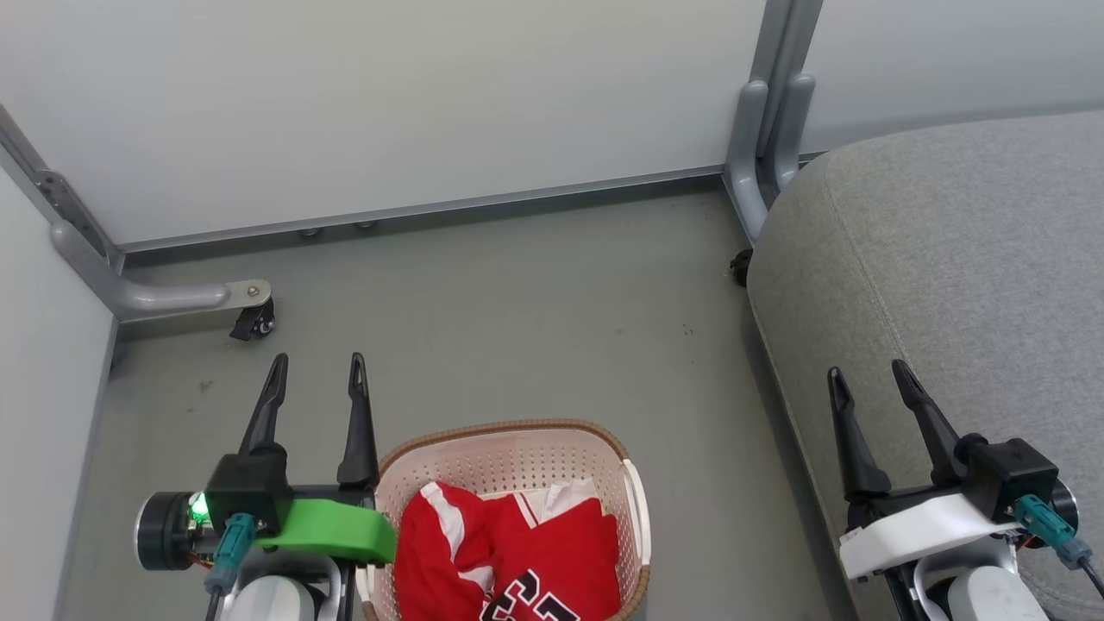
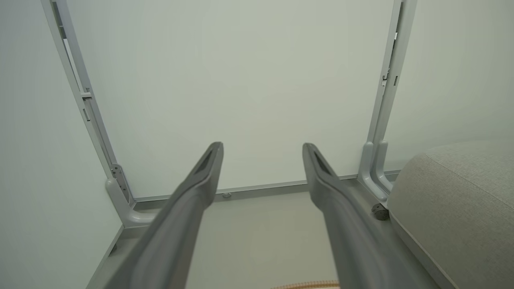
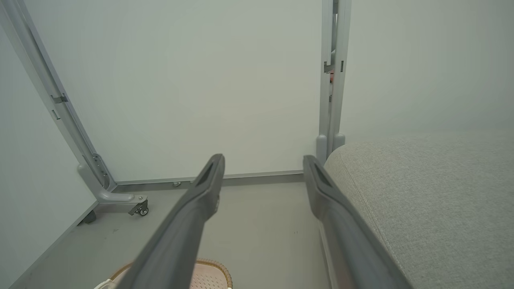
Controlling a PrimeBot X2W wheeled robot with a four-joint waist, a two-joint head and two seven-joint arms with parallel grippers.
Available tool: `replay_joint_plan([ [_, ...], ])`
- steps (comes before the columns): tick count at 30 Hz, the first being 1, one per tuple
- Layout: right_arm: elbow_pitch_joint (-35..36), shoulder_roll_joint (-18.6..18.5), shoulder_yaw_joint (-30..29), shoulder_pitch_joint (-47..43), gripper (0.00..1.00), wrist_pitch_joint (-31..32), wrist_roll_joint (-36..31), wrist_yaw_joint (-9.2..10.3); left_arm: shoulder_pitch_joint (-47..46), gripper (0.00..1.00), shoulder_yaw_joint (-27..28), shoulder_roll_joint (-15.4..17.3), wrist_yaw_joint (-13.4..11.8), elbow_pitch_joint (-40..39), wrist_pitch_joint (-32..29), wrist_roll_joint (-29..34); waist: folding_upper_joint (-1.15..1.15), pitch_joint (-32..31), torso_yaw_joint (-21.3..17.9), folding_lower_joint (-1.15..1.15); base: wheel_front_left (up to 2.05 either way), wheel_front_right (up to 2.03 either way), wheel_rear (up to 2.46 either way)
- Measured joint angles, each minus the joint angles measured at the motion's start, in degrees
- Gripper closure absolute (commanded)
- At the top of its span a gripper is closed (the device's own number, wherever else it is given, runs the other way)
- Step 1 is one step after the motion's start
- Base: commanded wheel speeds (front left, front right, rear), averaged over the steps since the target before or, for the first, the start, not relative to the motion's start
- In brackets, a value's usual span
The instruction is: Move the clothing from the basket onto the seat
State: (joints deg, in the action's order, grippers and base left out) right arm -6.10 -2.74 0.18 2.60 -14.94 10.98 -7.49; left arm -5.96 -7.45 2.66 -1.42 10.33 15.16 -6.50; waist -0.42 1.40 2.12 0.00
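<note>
The red clothing (image 1: 517, 552) lies heaped in the basket (image 1: 509, 429) on the floor, just to the right of the left fingers (image 1: 266, 410), which gape wide and empty and sit nearer it than the right fingers (image 1: 849, 435), equally wide over the seat (image 1: 949, 259) edge.

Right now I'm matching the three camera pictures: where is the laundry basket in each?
Head view: basket at bottom centre, red clothing inside.
Left wrist view: a sliver of its brown rim at the bottom edge, right of centre.
Right wrist view: its far end at the bottom edge, left of centre.
Shared landmark: the grey seat, on the right in all three.
</note>
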Motion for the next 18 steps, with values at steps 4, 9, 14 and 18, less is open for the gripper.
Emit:
replay_joint_plan([
  [4, -0.3, 0.0, 0.2, 0.0, 0.00, 0.0, 0.4, 0.00, 0.0, 0.00, 0.0, 0.0, 0.5, 0.5, 0.0, -1.2, 0.00, 0.0, 0.0, 0.00, 0.00, 0.00, 0.00],
  [9, -0.6, 0.0, 0.2, 0.0, 0.00, 0.0, 0.6, 0.00, 0.0, 0.00, 0.0, 0.0, 0.9, 1.0, 0.0, -2.0, 0.00, 0.1, 0.0, 0.00, 0.00, 0.00, 0.00],
  [14, -0.7, 0.0, 0.3, 0.0, 0.00, 0.0, 0.8, 0.00, 0.0, 0.00, 0.0, 0.0, 0.9, 1.4, 0.0, -2.3, 0.00, 0.1, 0.0, 0.00, 0.00, 0.00, 0.00],
  [18, -0.7, 0.0, 0.4, 0.0, 0.00, 0.0, 0.9, 0.00, 0.0, 0.00, 0.0, 0.0, 0.9, 1.5, 0.0, -2.3, 0.00, 0.1, -0.1, 0.00, 0.00, 0.00, 0.00],
])
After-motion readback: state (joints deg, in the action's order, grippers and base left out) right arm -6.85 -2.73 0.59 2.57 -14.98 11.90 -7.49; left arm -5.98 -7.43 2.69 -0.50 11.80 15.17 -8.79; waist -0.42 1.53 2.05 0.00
